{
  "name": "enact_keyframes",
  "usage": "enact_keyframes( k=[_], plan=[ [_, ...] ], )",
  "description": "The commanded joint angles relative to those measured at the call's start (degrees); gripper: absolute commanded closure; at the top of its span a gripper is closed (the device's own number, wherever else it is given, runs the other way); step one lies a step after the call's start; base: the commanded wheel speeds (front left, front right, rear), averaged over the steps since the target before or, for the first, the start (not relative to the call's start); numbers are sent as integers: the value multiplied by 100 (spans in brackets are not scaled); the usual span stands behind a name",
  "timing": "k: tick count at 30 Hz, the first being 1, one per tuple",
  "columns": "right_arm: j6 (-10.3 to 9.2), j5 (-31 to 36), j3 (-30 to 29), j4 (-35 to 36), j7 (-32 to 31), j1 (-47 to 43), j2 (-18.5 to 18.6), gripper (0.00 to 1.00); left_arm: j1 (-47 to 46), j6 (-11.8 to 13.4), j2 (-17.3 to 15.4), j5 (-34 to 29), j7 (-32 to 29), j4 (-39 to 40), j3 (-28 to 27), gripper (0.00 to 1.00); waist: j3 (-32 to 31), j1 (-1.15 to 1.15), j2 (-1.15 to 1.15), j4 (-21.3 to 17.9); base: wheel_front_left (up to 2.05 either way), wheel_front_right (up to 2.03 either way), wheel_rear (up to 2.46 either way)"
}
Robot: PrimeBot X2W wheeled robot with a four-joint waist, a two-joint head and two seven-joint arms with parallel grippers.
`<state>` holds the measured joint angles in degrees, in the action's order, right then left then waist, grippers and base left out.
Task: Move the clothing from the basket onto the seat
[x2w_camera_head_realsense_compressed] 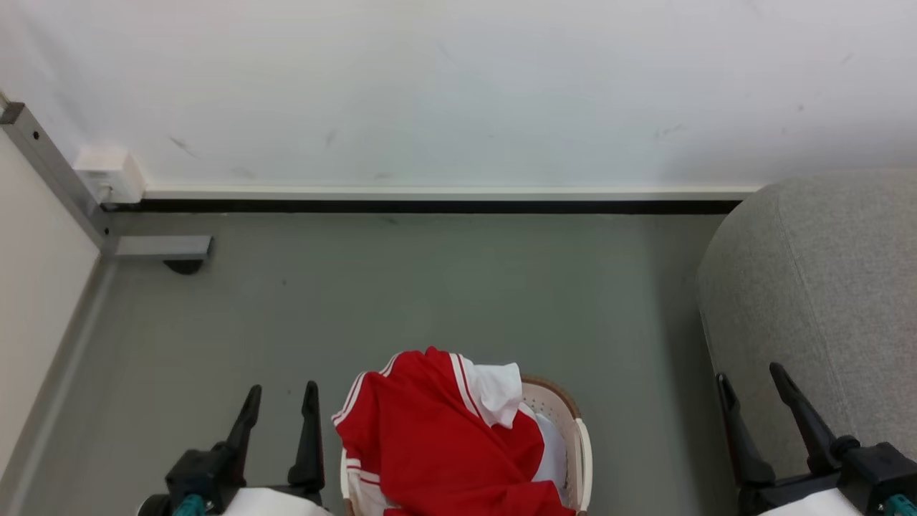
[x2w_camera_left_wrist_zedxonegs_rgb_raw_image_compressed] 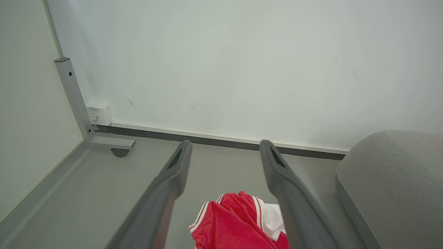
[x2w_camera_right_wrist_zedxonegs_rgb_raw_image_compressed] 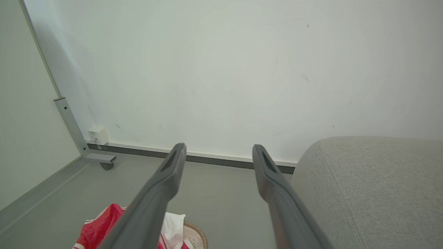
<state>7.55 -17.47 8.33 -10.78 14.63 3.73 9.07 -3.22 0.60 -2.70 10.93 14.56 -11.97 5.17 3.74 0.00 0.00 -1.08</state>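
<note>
1. The big grey seat (x2w_camera_head_realsense_compressed: 824,301) sits off to the robot's right.
2. The basket (x2w_camera_head_realsense_compressed: 582,444) is on the floor between the two arms.
3. The red clothing (x2w_camera_head_realsense_compressed: 430,437) is heaped in it, spilling over the left rim.
4. The left claw (x2w_camera_head_realsense_compressed: 282,389) is wide open and empty, just left of that spill, so it's the nearer one imo. The right claw (x2w_camera_head_realsense_compressed: 749,374) is open and empty too, over by the seat.

The head camera looks steeply down on the floor (x2w_camera_head_realsense_compressed: 444,287), with the left jaws and right jaws at its lower corners and the basket (x2w_camera_head_realsense_compressed: 582,444) of clothing (x2w_camera_head_realsense_compressed: 430,437) between them. Each wrist camera looks low and forward between its own spread jaws at the wall (x2w_camera_left_wrist_zedxonegs_rgb_raw_image_compressed: 242,69). All three views share the sofa (x2w_camera_head_realsense_compressed: 824,287) beyond the right jaws and the metal post (x2w_camera_head_realsense_compressed: 46,161) beyond the left.
</note>
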Motion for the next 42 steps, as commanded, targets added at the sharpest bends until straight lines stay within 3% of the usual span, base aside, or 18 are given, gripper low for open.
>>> enact_keyframes(
  k=[1, 13, 19, 25, 31, 42],
  plan=[
    [-12, 102, -19, 52, 31, 129, 35, 0, -126, -20, -34, -154, 36, 0, -10, 0, 246, 0, 0, -78, 0, 0, 0],
    [-12, 244, -140, 393, 52, 1126, -115, 0, -1330, -432, -110, -631, -30, -757, 343, 0, 2058, 0, 0, -469, 0, 0, 0],
    [-12, 262, 6, 574, 52, 1741, -245, 0, -2240, -602, -184, -895, -839, -1277, 791, 0, 3024, 0, 0, -739, 0, 0, 0],
    [-12, 251, 335, 820, 52, 2271, -390, 0, -2987, -687, -319, -1129, -2035, -1855, 1135, 0, 3815, 0, 0, -1120, 0, 0, 0],
    [-12, 115, 775, 1136, 51, 2566, -538, 0, -3504, -537, -458, -1213, -2717, -2411, 1092, 0, 4439, 0, 0, -1584, 0, 0, 0],
    [-12, -165, 1164, 1771, 52, 2450, -621, 0, -4018, -188, -896, -1359, -3091, -3130, 1007, 0, 5182, 0, 0, -2240, 0, 0, 0]
  ],
)
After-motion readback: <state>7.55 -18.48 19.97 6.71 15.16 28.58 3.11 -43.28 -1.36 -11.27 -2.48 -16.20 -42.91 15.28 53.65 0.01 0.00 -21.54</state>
